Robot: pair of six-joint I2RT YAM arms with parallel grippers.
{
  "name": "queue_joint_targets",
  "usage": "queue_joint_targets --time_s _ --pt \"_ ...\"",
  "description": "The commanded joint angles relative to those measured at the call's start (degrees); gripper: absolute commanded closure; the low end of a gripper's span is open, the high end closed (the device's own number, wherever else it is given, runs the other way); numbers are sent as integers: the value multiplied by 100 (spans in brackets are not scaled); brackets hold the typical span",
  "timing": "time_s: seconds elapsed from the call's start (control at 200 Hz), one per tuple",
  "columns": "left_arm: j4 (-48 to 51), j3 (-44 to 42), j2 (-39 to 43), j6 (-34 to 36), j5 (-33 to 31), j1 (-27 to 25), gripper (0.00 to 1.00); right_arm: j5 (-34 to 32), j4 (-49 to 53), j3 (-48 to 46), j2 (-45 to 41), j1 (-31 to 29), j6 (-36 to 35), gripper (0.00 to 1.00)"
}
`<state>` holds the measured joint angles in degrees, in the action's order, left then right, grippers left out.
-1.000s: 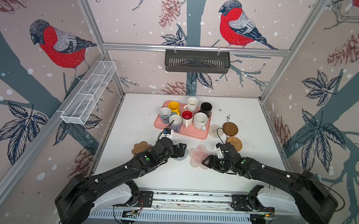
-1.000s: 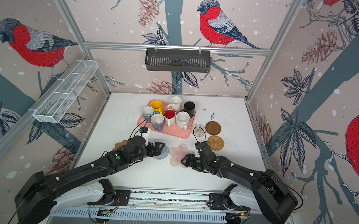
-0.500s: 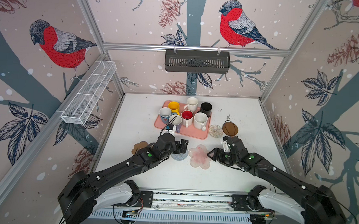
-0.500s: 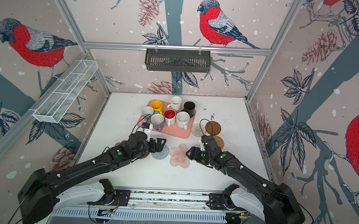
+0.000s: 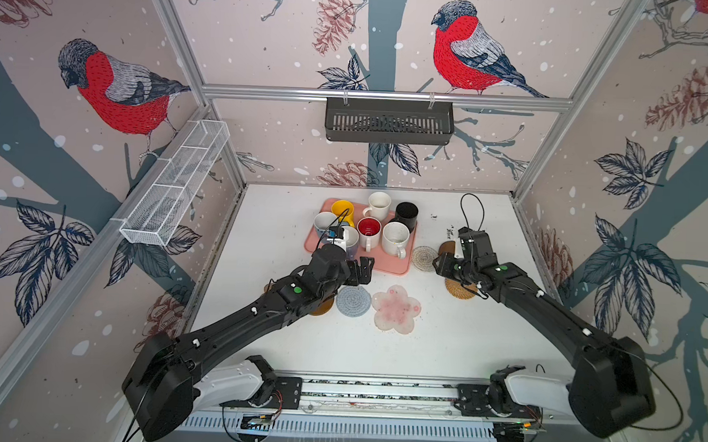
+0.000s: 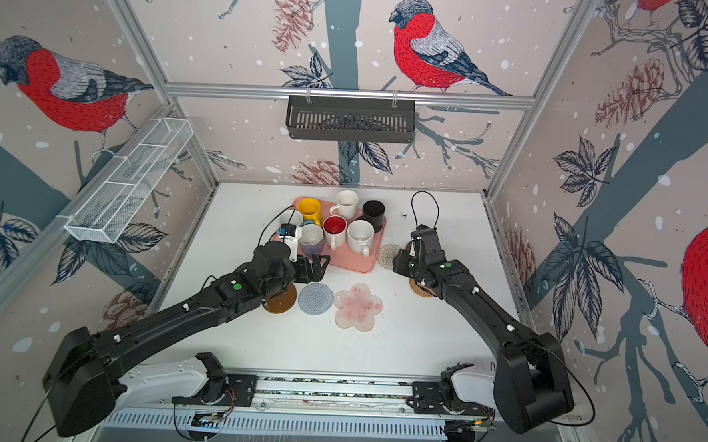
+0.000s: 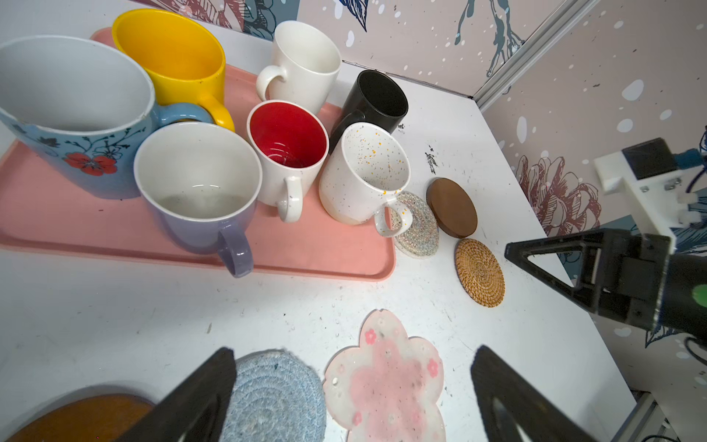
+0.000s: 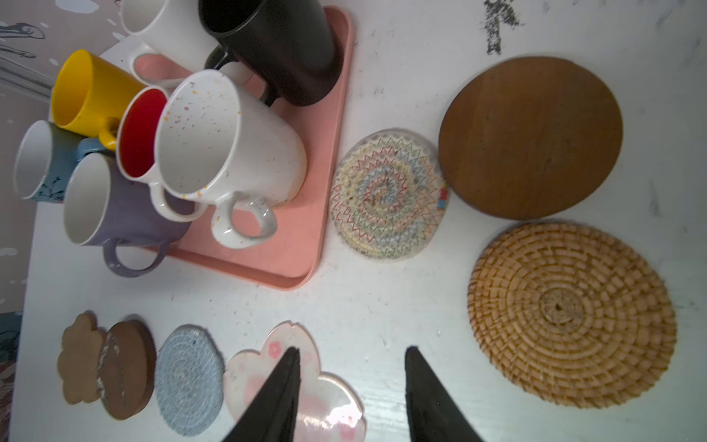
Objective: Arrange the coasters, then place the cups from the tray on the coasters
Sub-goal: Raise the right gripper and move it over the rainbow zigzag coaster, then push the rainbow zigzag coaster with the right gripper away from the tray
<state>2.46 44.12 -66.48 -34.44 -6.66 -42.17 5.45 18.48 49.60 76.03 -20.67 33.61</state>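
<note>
Jaws wide and empty on my left gripper [image 7: 354,352], narrower, empty on right gripper [image 8: 352,350], lower centre, presumably poised for the rattan coaster [image 8: 570,313].

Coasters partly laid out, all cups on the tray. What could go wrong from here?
1. The brown disc overlaps the tan coaster; a cup set there would likely tilt.
2. Cups stand packed on the tray; the open left fingers could knock the red-inside mug when taking the lavender mug.
3. The rope coaster lies close to the tray and the other brown disc; the right fingers may nudge either.
</note>
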Motion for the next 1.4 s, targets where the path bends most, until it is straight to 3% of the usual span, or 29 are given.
queue_joint_targets --time_s 0.0,0.545,0.915,1.096,1.396 --pt "16 62 -61 108 -114 1 4 -233 -176 205 364 37 -348 49" --pt "-588 -312 -183 78 -301 12 4 -691 -444 1162 2049 -77 -592 46" --pt "-637 -632 78 24 -361 16 4 -686 -538 1376 2408 -120 -636 46" --pt "-431 -654 209 38 -446 16 4 -753 -547 1403 2521 -146 -635 53" --pt "-127 -713 598 24 -487 16 4 -970 -530 1596 2897 -203 -686 53"
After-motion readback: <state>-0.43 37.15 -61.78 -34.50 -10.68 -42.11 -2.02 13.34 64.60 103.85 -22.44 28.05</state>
